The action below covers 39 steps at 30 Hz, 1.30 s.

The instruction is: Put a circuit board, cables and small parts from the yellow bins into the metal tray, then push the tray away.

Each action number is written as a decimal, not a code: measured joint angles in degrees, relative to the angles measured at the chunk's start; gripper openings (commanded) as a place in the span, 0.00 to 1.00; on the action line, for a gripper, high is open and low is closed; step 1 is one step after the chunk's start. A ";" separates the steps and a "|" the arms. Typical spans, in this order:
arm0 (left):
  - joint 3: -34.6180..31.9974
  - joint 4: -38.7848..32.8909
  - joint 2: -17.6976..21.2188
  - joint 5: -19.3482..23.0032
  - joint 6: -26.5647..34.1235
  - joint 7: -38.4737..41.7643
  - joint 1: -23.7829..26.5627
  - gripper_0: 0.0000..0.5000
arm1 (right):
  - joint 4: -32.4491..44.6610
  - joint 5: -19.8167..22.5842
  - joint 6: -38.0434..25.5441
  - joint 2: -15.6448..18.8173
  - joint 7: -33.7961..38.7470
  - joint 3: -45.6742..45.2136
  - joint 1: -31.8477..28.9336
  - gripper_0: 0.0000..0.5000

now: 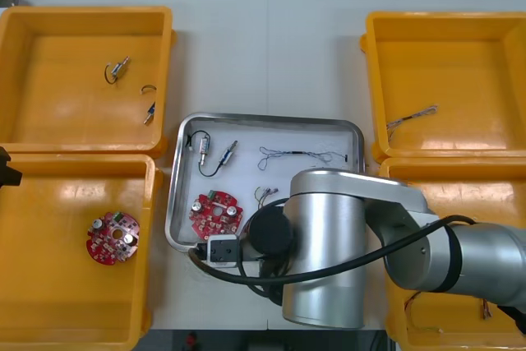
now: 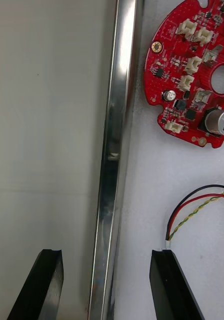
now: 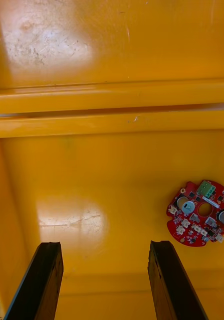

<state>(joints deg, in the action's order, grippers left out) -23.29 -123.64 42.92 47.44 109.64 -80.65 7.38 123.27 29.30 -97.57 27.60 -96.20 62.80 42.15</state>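
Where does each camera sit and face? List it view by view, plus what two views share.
Front view: above the arms, looking steeply down at the table; the right arm covers the near edge of the metal tray.
Right wrist view: on the right wrist, looking down at the tray's rim; right gripper, jaws open astride it.
Left wrist view: on the left wrist, looking into the near left yellow bin; left gripper, jaws open.
Shared: the tray's circuit board, in front and right wrist views.

Robot lab or workshop: yellow bins (image 1: 66,113), circuit boards (image 1: 113,237), cables (image 1: 411,117), metal tray (image 1: 271,118) on light table (image 1: 267,47).
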 measured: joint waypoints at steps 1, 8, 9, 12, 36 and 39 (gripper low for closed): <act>0.00 0.00 0.00 0.00 0.00 0.00 0.00 0.99 | -0.62 -0.77 0.01 -0.55 0.00 0.66 0.00 1.00; 0.00 -0.02 0.00 0.01 0.00 0.00 0.00 1.00 | -4.53 -3.85 0.07 -4.05 0.00 3.56 0.01 1.00; 0.00 -0.02 0.00 0.01 0.00 0.00 0.00 0.99 | -5.13 -4.14 0.10 -4.44 0.00 3.60 0.01 1.00; 0.00 -0.03 0.00 0.02 0.00 0.00 0.00 1.00 | -6.76 -4.90 1.32 -5.14 0.00 3.63 0.01 1.00; 0.00 -0.04 0.00 0.03 0.00 0.00 0.00 1.00 | -11.29 -9.10 5.93 -5.38 0.00 7.79 0.02 0.53; 0.00 -0.04 0.00 0.03 0.00 0.00 0.00 1.00 | -11.29 -9.26 5.48 -5.38 0.00 7.79 0.05 0.07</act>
<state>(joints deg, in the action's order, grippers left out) -23.29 -123.67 42.92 47.47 109.64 -80.65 7.38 111.98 20.04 -92.09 22.22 -96.20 70.59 42.20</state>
